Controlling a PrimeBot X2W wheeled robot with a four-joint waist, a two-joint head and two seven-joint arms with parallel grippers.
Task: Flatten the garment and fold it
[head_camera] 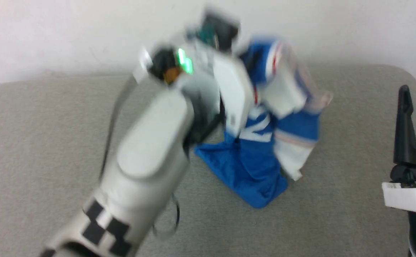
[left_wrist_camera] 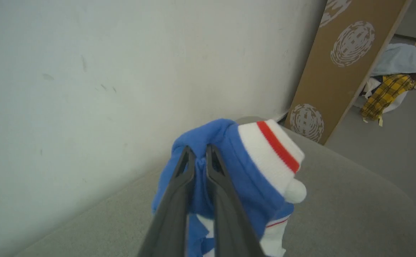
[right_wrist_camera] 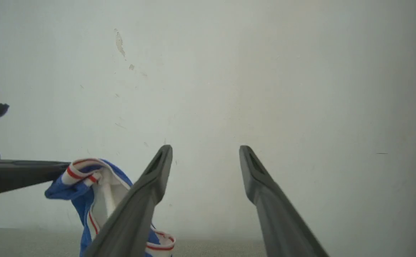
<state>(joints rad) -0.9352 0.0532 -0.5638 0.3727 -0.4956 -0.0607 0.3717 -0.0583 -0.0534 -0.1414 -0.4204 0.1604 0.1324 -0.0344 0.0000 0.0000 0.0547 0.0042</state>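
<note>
A pale wall (left_wrist_camera: 86, 71) backs a broad grey padded surface (head_camera: 33, 142), with the robot's left arm (head_camera: 147, 150) reaching across it, blurred in the head view. The shirt (head_camera: 250, 167), blue with white sleeves and red-striped trim, hangs bunched from the left gripper (left_wrist_camera: 200, 153), whose two dark fingers are pinched together on blue cloth near the striped collar. Its lower folds reach down to the grey surface near the wall, though the blur makes contact hard to confirm. Most of the white number is folded out of sight. The right gripper (right_wrist_camera: 206, 153) stands well apart at the right, jaws spread wide with nothing between them. A brown printed board (left_wrist_camera: 340, 71) leans against the wall's end. Beyond it sits a heap of clothes (left_wrist_camera: 390, 85), partly cut off.
</note>
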